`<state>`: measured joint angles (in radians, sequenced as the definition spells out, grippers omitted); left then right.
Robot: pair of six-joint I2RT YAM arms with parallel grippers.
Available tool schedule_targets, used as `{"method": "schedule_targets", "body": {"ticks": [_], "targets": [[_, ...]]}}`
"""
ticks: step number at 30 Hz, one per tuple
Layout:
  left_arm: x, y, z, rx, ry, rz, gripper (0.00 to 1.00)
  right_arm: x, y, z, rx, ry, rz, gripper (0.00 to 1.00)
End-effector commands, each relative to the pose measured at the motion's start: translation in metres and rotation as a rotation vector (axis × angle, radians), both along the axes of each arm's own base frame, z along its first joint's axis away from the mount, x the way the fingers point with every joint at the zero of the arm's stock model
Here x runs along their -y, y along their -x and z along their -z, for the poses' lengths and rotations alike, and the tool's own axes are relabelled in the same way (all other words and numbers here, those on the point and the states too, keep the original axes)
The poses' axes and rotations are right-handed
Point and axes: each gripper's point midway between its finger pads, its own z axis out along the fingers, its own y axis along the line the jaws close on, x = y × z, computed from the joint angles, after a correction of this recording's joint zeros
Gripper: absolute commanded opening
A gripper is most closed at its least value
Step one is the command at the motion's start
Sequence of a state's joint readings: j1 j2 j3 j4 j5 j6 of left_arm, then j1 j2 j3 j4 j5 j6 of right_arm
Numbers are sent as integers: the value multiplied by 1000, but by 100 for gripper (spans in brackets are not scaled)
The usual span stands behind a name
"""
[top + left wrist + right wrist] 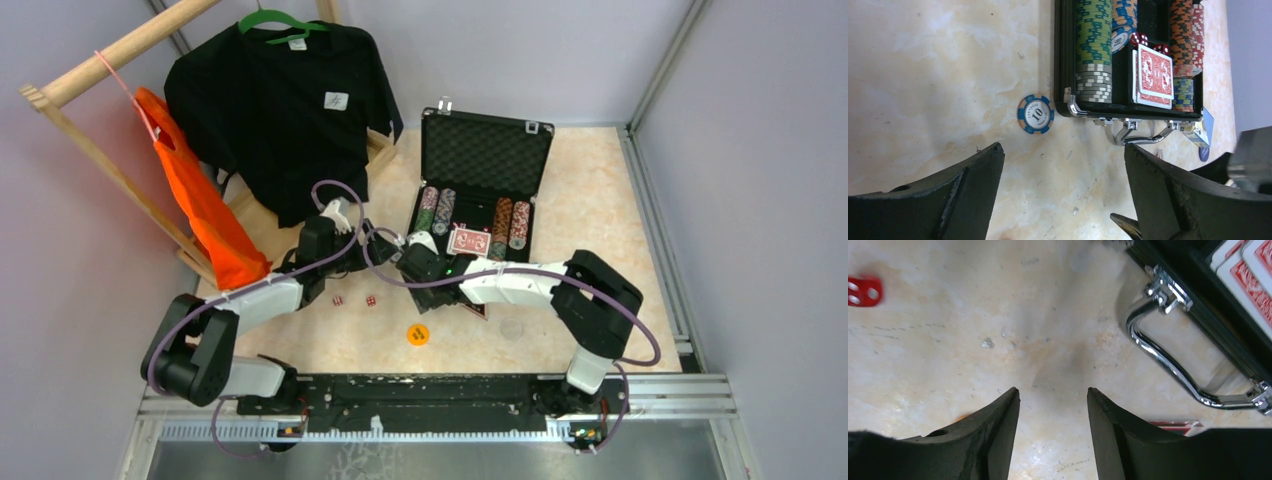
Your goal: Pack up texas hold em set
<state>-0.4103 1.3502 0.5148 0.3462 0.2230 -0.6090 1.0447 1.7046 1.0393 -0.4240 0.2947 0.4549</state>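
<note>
The black case (pixel 432 222) lies open, its foam lid (pixel 487 150) upright, with rows of striped chips (pixel 436 210) and red-backed cards (pixel 468 241) inside. My left gripper (pixel 388 243) hovers just left of the case's front corner. It is open (pixel 1063 150), with bare table between the fingers. A blue "10" chip (pixel 1036 114) lies ahead of it, beside the case wall (pixel 1064 60). My right gripper (pixel 408 268) is open (pixel 1053 392) over bare table next to the silver handle (pixel 1168 365). Two red dice (pixel 338 299) (pixel 370 299) lie on the table.
A yellow round token (pixel 418 334) and a clear round token (pixel 512 328) lie near the front. A red-edged card (pixel 1175 426) lies under my right wrist. A black T-shirt (pixel 285 100) and an orange bag (pixel 205 210) hang on the wooden rack at back left.
</note>
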Motion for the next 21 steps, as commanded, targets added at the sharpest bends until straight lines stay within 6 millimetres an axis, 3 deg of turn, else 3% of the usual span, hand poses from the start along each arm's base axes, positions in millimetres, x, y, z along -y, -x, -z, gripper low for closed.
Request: {"method": "schedule_targets", "body": {"ticks": [1,5,7,10,12,16,21], "targets": [[-12,-5,-5,42,-39,-59,94,-30,-23,-38,97,-104,-14,53],[-24,-17,-6,14,-41,-158,92,-40,-34,-43,118,-125,-33,54],[-27,-22,-7,3,-30,-187,90,-50,-44,-48,132,-145,-54,49],[-41,-29,-6,-27,-16,-267,84,-67,-60,-62,170,-175,-77,22],[-60,-32,-4,-62,-9,-370,79,-76,-77,-72,198,-202,-72,11],[-95,-35,-4,-73,9,-504,83,-94,-110,-79,216,-251,-70,7],[-101,-35,-9,-44,-14,-511,92,-115,-141,-60,194,-225,-85,7]]}}
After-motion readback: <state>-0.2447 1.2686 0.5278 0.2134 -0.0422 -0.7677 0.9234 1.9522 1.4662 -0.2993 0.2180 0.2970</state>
